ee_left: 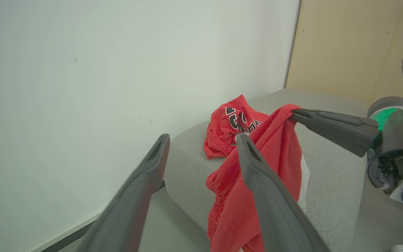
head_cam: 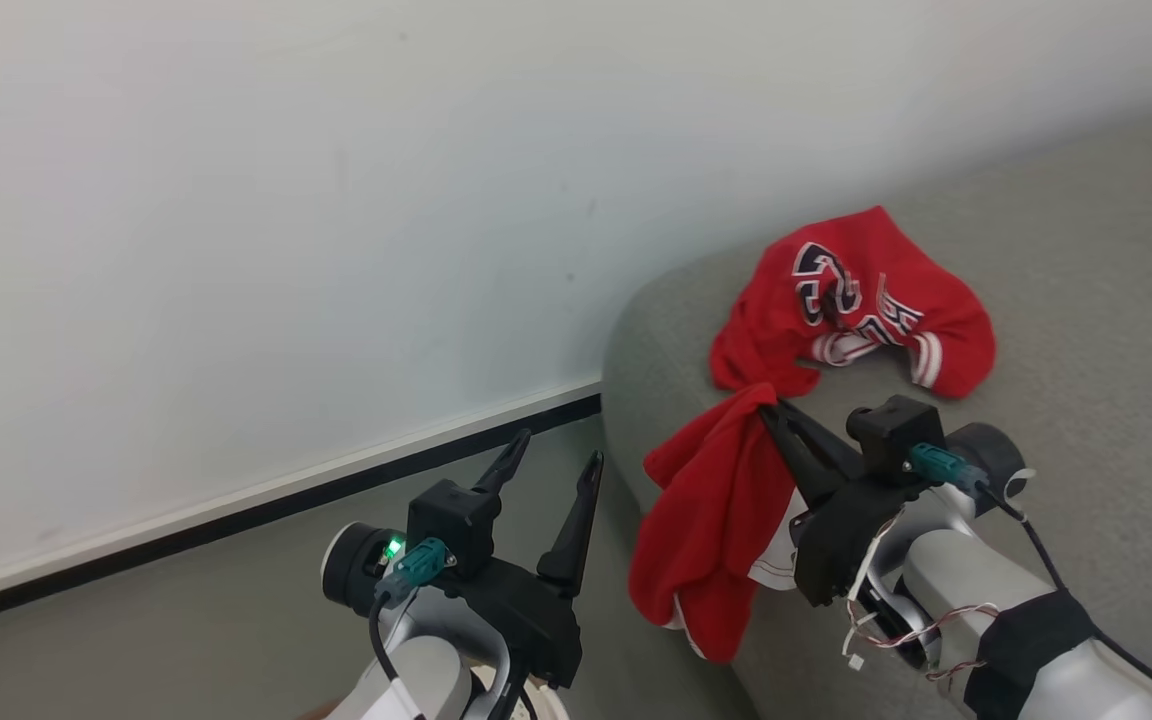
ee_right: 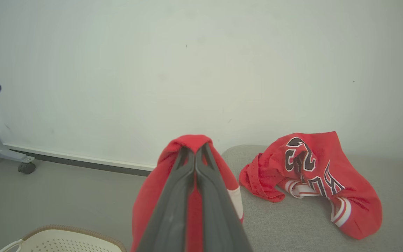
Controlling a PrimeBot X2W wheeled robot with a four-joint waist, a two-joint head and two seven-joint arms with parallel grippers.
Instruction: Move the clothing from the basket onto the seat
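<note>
A red jersey [head_cam: 861, 300] with black white-edged lettering lies crumpled on the grey seat [head_cam: 1086, 300] near its rounded corner; it also appears as the jersey [ee_right: 313, 175] in the right wrist view. My right gripper [head_cam: 771, 400] is shut on a second red garment [head_cam: 711, 520] with white trim, which hangs over the seat's front edge. The same garment [ee_left: 257, 175] droops from the right gripper's fingers [ee_left: 331, 126] in the left wrist view. My left gripper [head_cam: 556, 455] stands open and holds nothing, left of the seat above the floor. The basket [ee_right: 61, 241] rim peeks in at the bottom of the right wrist view.
A white wall with a dark baseboard [head_cam: 266, 500] runs behind the seat. Grey floor [head_cam: 186, 600] lies left of the seat. A caster and metal leg [ee_right: 9, 154] stand by the wall. A pale wooden panel [ee_left: 355, 49] rises behind the seat.
</note>
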